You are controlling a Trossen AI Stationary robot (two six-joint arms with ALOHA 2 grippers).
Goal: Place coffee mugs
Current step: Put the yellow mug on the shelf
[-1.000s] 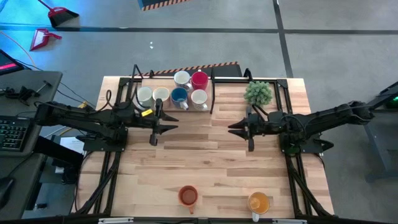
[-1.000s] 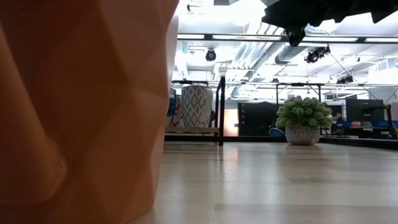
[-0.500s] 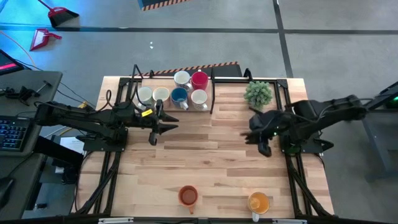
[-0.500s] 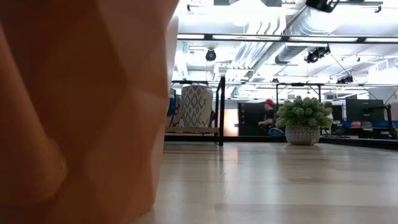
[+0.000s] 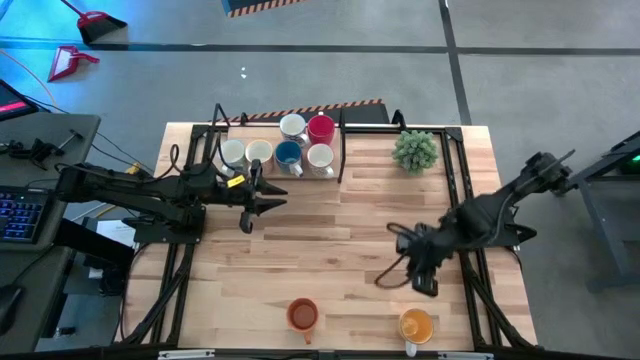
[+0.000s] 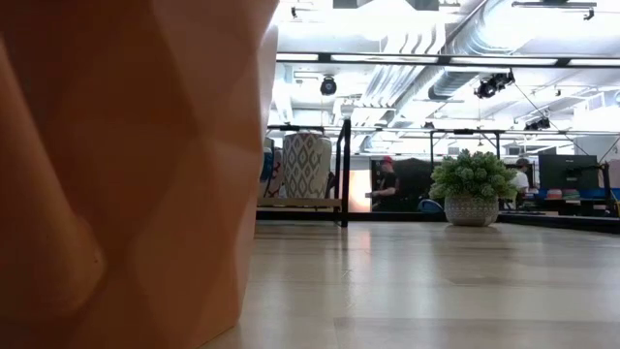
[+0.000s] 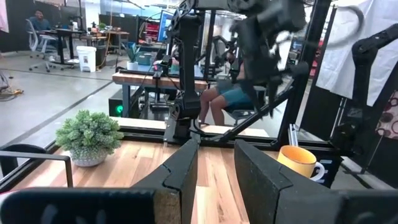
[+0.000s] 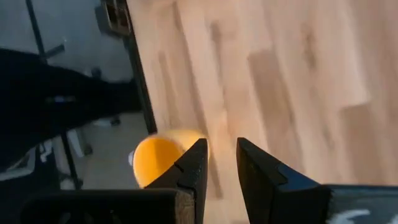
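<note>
The left claw (image 5: pixel 247 207) hovers, fingers slightly parted and empty, just in front of six mugs (image 5: pixel 278 152) grouped at the bench's (image 5: pixel 330 240) far edge; the right claw (image 5: pixel 422 270), narrowly open and empty, hangs over bare bench, farther in than the yellow-orange mug (image 5: pixel 416 324) at the near edge; the red-orange mug (image 5: pixel 302 314) stands beside it.

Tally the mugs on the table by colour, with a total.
White/cream mugs: 4
Blue mug: 1
Red mug: 1
Red-orange mug: 1
Yellow-orange mug: 1
Total: 8
</note>
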